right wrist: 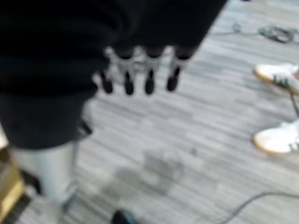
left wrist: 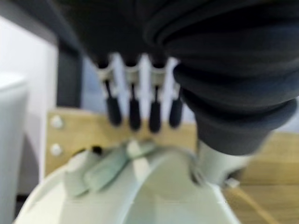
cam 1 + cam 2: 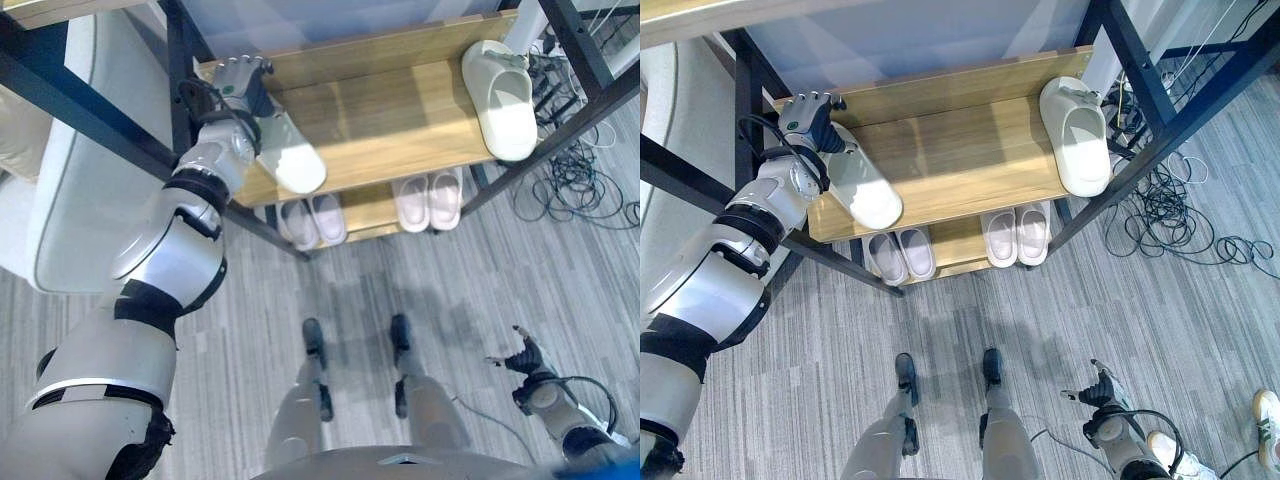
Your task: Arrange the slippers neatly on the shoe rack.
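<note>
A pale green slipper (image 3: 291,155) lies at the left end of the wooden top shelf (image 3: 390,120) of the shoe rack, its toe over the front edge. My left hand (image 3: 240,85) is at its heel. In the left wrist view the fingers (image 2: 134,112) hang straight above the slipper (image 2: 154,186) and the thumb (image 2: 217,165) rests against it. The matching slipper (image 3: 503,95) lies at the shelf's right end. Two pairs of pale lilac slippers (image 3: 311,221) (image 3: 428,198) stand on the lower shelf. My right hand (image 3: 524,355) hangs low at the right over the floor, fingers relaxed.
Black frame bars (image 3: 90,125) cross the rack's left and right sides. A large white rounded object (image 3: 70,170) stands to the left. Loose cables (image 3: 580,185) lie on the floor right of the rack. A person's white sneakers (image 1: 279,138) stand on the grey floor.
</note>
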Robot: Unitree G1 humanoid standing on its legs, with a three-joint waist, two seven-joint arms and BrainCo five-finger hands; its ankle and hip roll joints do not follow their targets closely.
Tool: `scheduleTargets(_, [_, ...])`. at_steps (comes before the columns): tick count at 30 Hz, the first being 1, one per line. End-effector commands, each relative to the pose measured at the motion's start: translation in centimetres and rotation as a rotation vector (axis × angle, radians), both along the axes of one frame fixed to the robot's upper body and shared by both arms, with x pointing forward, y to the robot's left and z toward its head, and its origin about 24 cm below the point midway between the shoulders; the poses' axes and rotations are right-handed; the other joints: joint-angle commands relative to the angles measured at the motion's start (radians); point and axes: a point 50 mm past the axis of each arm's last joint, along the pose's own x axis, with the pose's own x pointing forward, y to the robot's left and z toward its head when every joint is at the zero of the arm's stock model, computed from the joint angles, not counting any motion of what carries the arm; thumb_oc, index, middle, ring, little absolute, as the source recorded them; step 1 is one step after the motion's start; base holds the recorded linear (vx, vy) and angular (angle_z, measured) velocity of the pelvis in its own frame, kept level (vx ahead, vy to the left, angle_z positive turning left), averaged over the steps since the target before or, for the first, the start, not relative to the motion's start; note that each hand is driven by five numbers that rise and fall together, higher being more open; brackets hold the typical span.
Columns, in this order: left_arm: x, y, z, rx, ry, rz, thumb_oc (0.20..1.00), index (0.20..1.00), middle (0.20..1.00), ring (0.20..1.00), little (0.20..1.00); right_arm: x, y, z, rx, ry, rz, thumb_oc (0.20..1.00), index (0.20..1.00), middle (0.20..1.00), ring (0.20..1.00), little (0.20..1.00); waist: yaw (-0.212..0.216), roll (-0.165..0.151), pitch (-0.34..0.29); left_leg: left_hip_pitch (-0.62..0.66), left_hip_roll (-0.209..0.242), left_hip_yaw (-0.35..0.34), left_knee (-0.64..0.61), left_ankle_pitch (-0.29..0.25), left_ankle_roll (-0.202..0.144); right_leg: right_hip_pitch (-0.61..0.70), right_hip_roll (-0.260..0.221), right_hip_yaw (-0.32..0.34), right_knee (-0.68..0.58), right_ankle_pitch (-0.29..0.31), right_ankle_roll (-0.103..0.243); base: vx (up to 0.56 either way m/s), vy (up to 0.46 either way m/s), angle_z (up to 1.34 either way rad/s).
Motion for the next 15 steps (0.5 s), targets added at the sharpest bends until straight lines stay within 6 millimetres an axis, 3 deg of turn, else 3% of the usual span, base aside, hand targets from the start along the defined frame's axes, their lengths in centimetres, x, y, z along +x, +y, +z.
scheduleTargets(1, [-0.5, 3.5, 2.4, 0.009, -0.074, 0.119, 0.580, 0.580, 0.580, 0.580, 0.580, 0.6, -1.7, 1.2, -0.046, -0.052, -0.038, 1.000, 1.000, 1.000, 1.000, 1.000, 0.039, -0.002, 0.067, -0.026, 0.001, -0.056, 0.006, -0.051, -0.069, -0.043, -0.076, -0.048, 0.049, -0.053, 0.087, 0.00, 0.000, 0.00])
scheduleTargets(2, [-0.5, 3.5, 2.4, 0.009, -0.074, 0.119, 0.580, 0.580, 0.580, 0.580, 0.580, 0.6, -1.7, 1.2, -0.046, -0.052, -0.038, 1.000, 1.000, 1.000, 1.000, 1.000, 0.039, -0.002, 0.066, -0.026, 0.001, -0.056, 0.006, -0.051, -0.069, -0.043, -0.076, -0.047, 0.049, -0.053, 0.087, 0.00, 0.000, 0.00])
scheduleTargets(4, [-0.6, 4.0, 1.3, 0.032, -0.046, 0.133, 0.718, 0.718, 0.718, 0.718, 0.718, 0.7, -1.9, 1.5, -0.058, -0.065, -0.039, 1.000, 1.000, 1.000, 1.000, 1.000, 0.037, -0.005, 0.073, -0.028, 0.003, -0.054, 0.006, -0.050, -0.069, -0.049, -0.076, -0.046, 0.053, -0.054, 0.086, 0.00, 0.000, 0.00])
scheduleTargets(5, [-0.6, 4.1, 1.0, 0.037, -0.036, 0.136, 0.520, 0.520, 0.520, 0.520, 0.520, 0.7, -2.0, 1.5, -0.061, -0.068, -0.038, 1.000, 1.000, 1.000, 1.000, 1.000, 0.038, -0.005, 0.074, -0.028, 0.004, -0.053, 0.006, -0.050, -0.069, -0.050, -0.075, -0.045, 0.054, -0.054, 0.086, 0.00, 0.000, 0.00])
scheduleTargets(6, [-0.7, 4.3, 0.7, 0.047, -0.027, 0.139, 0.479, 0.479, 0.479, 0.479, 0.479, 0.8, -2.0, 1.6, -0.064, -0.072, -0.040, 1.000, 1.000, 1.000, 1.000, 1.000, 0.038, -0.005, 0.076, -0.029, 0.004, -0.052, 0.006, -0.050, -0.069, -0.051, -0.075, -0.045, 0.055, -0.055, 0.085, 0.00, 0.000, 0.00])
scheduleTargets(13, [-0.8, 4.8, -0.6, 0.094, 0.015, 0.154, 0.533, 0.533, 0.533, 0.533, 0.533, 1.2, -2.2, 2.1, -0.082, -0.091, -0.028, 1.000, 1.000, 1.000, 1.000, 1.000, 0.034, -0.011, 0.084, -0.028, 0.010, -0.047, 0.006, -0.050, -0.069, -0.060, -0.073, -0.037, 0.058, -0.053, 0.085, 0.00, -0.001, 0.00])
scheduleTargets(15, [-0.8, 4.4, -1.0, 0.100, 0.023, 0.139, 0.482, 0.482, 0.482, 0.482, 0.482, 1.3, -2.4, 2.2, -0.094, -0.093, -0.024, 1.000, 1.000, 1.000, 1.000, 1.000, 0.034, -0.011, 0.087, -0.031, 0.012, -0.047, 0.006, -0.050, -0.070, -0.063, -0.073, -0.037, 0.059, -0.054, 0.085, -0.02, -0.006, -0.04])
